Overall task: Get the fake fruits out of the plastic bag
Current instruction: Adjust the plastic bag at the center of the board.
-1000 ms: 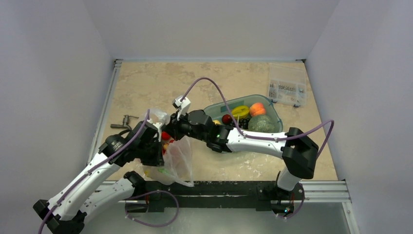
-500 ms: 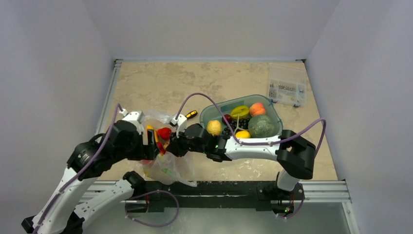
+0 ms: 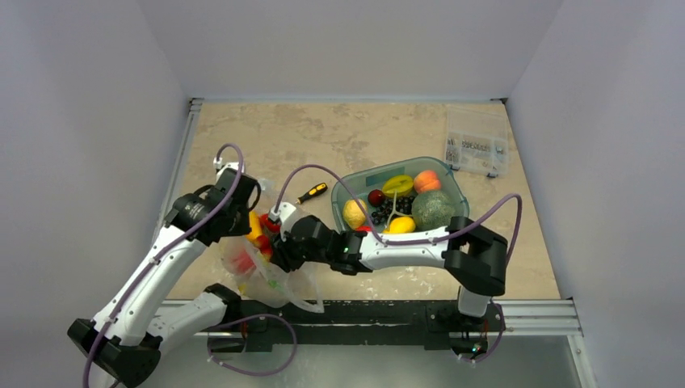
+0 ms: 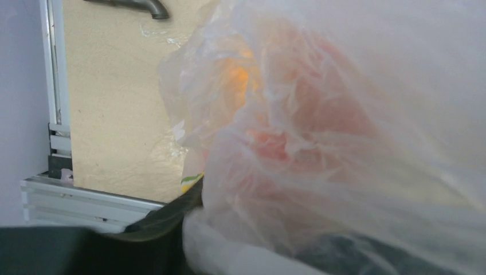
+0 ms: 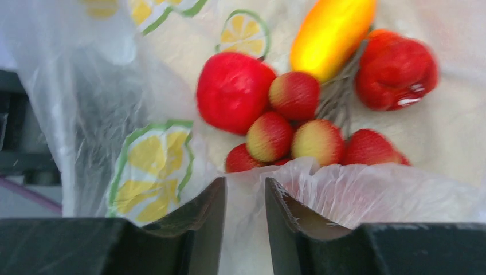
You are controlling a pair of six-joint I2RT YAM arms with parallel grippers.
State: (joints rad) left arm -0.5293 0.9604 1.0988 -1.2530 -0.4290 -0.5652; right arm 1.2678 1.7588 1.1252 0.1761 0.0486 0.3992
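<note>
The right gripper [image 5: 245, 192] is closing on a fold of the plastic bag [image 5: 86, 109] at its mouth, with the jaws still apart over the film. Just past that fold, within the bag's opening, lies the cherry bunch [image 5: 298, 134], touching the red apple [image 5: 234, 91] beside it. Deepest in the bag sits the mango oval [image 5: 331, 35], its long axis slanting away from the fingers. The left gripper [image 3: 244, 217] is at the bag's far top edge. Film hides its jaws, so I cannot tell its grip. The right arm looks nearer the fruit.
</note>
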